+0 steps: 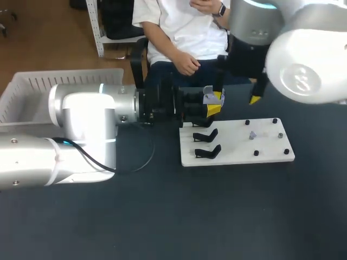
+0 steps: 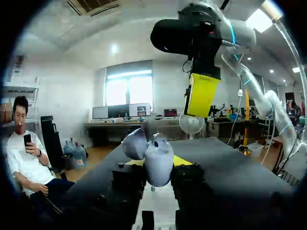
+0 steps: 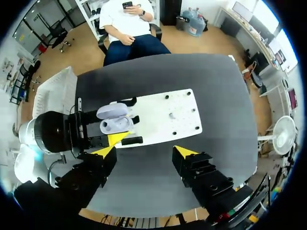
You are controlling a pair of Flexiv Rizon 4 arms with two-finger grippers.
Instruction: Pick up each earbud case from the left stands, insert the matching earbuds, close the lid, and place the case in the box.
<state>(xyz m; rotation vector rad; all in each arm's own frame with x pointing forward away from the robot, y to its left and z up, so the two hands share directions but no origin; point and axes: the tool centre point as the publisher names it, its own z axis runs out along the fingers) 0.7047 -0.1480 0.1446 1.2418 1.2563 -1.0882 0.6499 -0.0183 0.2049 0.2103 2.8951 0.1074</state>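
one open case (image 3: 115, 122) in left end effector (image 2: 158, 165); three stands (image 3: 132, 140)

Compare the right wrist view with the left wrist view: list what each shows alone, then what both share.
Right wrist view only: the white box and the left arm beside it. Left wrist view only: the right arm, seen above its gripper. Both: the open earbud case held in the left gripper, the right gripper with its fingers apart, the white board and the dark table.
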